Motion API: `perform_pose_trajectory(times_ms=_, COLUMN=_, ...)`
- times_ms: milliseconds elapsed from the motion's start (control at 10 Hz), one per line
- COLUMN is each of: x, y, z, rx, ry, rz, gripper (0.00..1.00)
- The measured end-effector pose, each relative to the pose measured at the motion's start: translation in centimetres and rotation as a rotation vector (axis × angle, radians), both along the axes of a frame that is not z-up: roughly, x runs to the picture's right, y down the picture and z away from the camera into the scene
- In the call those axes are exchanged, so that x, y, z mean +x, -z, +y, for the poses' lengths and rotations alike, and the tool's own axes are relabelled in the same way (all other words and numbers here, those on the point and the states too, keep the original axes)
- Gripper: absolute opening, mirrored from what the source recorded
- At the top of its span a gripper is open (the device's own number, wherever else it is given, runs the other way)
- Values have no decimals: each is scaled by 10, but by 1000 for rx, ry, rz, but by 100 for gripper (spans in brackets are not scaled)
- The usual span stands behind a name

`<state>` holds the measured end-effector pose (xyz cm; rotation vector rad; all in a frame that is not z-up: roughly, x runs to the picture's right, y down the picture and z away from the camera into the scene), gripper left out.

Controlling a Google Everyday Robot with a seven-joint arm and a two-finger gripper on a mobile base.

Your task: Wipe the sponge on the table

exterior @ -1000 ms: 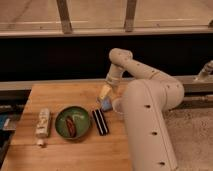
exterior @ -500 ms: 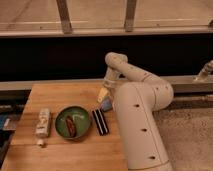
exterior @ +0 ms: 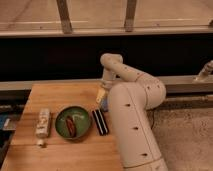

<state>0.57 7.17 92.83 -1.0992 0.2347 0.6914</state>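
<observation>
The wooden table [exterior: 55, 97] fills the lower left of the camera view. My white arm rises from the bottom right, bends back, and reaches down to the table's far right part. The gripper [exterior: 101, 95] hangs there, pointing down. Directly under its tip I see a bit of the light-blue sponge [exterior: 104, 104], lying on the table at the edge of the arm's large link, which hides the rest of it. The gripper is open and does not hold the sponge; whether it touches it I cannot make out.
A black ridged block [exterior: 100, 121] lies just in front of the sponge. Left of it stands a green bowl [exterior: 73, 122] holding a reddish-brown item. A white bottle [exterior: 43, 123] lies near the left edge. A dark wall and metal rail run behind the table.
The arm's big link has swung leftward over the table's right edge. The gripper has shifted slightly left and stays low over the sponge.
</observation>
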Motion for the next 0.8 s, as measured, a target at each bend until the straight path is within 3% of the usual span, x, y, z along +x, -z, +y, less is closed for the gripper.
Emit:
perform_pose_trajectory(times_ms=300, x=11, y=-6, z=1, rx=14, ry=-9, rz=44, gripper=80)
perform_pose_trajectory(times_ms=700, x=11, y=-15, z=10, rx=9, ry=-8, rz=59, gripper=80)
perform_pose_trajectory(times_ms=800, x=9, y=-15, z=11, rx=7, ry=-9, rz=58, gripper=76)
